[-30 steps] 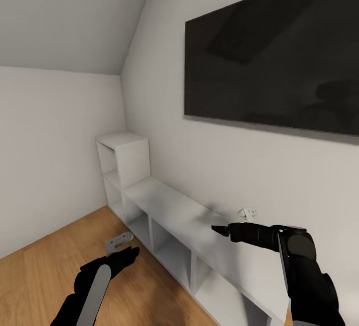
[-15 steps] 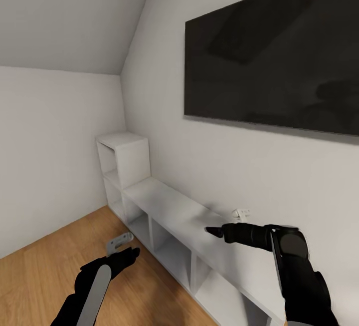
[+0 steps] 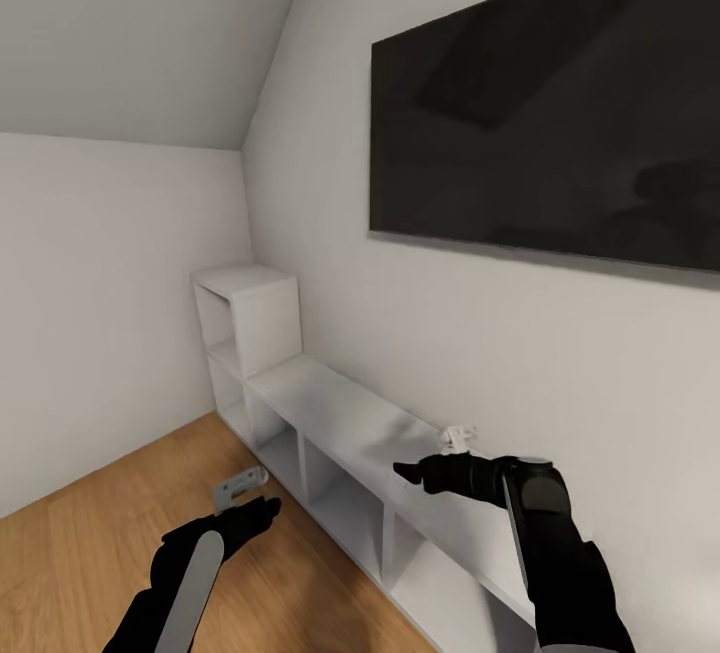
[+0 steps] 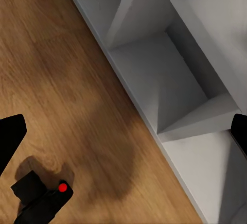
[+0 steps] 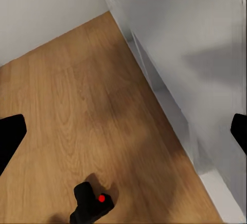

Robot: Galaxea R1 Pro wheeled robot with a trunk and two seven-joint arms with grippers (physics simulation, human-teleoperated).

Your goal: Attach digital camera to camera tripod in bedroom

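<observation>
The digital camera [image 4: 45,203], small and black with a red dot on top, lies on the wood floor beside the white shelving; it also appears in the right wrist view [image 5: 93,204]. My left gripper [image 3: 262,506] hovers low over the floor, open, its fingertips [image 4: 10,137] spread wide with nothing between them. Over the shelf top, my right gripper [image 3: 405,473] is open too, fingertips [image 5: 10,134] far apart and empty. The camera lies below both grippers, apart from them. The camera tripod is out of view.
Low white cube shelving [image 3: 330,403] runs along the right wall, with a taller cube unit [image 3: 248,318] in the corner. A large dark screen [image 3: 550,123] hangs above it. A small grey part of my left arm shows against the plank floor [image 3: 90,553] by the shelving.
My right arm has swung left and slightly down over the shelf top. The left arm and the view have stayed still.
</observation>
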